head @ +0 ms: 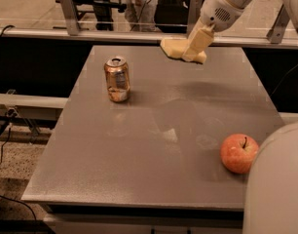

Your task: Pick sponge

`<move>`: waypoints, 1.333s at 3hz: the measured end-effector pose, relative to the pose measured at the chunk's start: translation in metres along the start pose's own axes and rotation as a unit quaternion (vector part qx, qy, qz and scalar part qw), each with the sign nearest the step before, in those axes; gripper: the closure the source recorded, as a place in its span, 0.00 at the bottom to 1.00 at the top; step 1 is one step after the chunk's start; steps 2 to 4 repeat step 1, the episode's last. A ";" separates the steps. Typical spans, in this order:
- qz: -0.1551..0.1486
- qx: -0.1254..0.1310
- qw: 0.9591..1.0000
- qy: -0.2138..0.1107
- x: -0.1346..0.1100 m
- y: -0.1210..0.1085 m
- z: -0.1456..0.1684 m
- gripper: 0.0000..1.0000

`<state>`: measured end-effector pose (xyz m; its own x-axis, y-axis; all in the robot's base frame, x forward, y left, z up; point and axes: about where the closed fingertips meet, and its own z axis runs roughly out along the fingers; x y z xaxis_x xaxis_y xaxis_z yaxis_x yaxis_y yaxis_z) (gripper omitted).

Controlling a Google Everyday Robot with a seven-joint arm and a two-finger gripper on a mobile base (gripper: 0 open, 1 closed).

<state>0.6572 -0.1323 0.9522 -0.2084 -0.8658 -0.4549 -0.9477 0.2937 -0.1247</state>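
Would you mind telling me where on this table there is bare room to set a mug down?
The widest bare patch on the table is its middle and near-left, between the can and the apple. The far edge is bare too: the tool holds the sponge above it.

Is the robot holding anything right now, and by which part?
Yes. The gripper, above the far edge of the table, holds the sponge by its end at the view's right.
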 end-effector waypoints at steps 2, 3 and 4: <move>0.000 0.000 1.000 0.000 0.000 0.000 0.000 1.00; 0.000 0.000 1.000 0.000 0.000 0.000 0.000 1.00; 0.000 0.000 1.000 0.000 0.000 0.000 0.000 1.00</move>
